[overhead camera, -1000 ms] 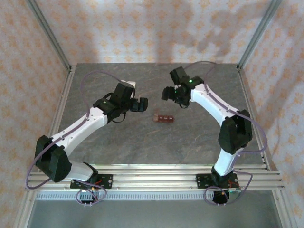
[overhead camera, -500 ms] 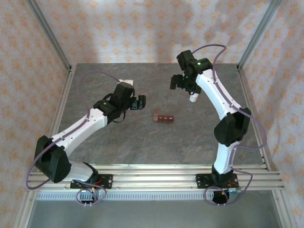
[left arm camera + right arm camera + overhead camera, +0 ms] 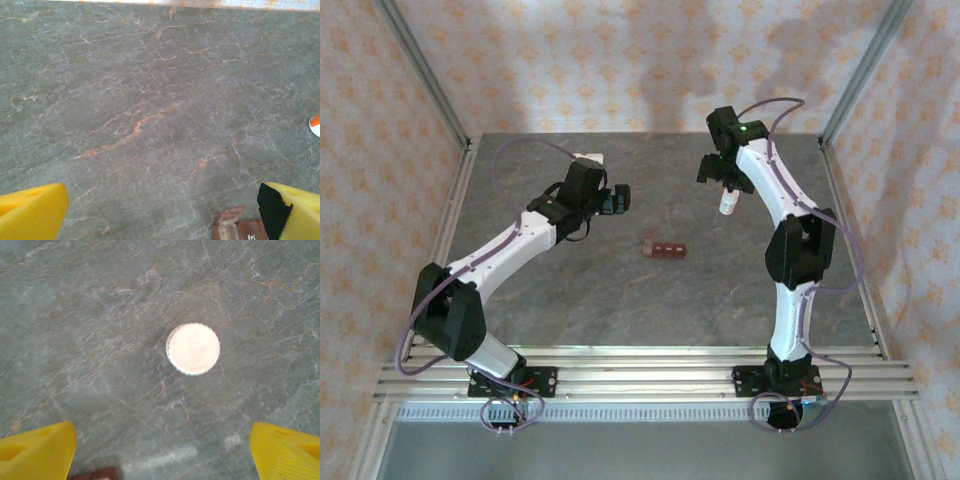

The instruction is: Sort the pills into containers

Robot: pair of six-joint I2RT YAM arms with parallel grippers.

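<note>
Top external — one containers strip (image 3: pixel 664 249), one bottle (image 3: pixel 728 204); left fingers (image 3: pixel 32 207), right fingers (image 3: pixel 37 447) apart, empty

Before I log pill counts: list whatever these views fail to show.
1. Inside of the containers: too small from the top camera; cut by the bottom edge at the left wrist.
2. White bottle: contents hidden by its closed top, right wrist view.
3. Orange-and-white object: cut by the right edge, left wrist view.

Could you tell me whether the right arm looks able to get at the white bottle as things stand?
Probably yes. The right gripper hangs open directly above the white bottle, looking down on its cap, with bare table all around it and nothing between the fingers and the bottle.
</note>
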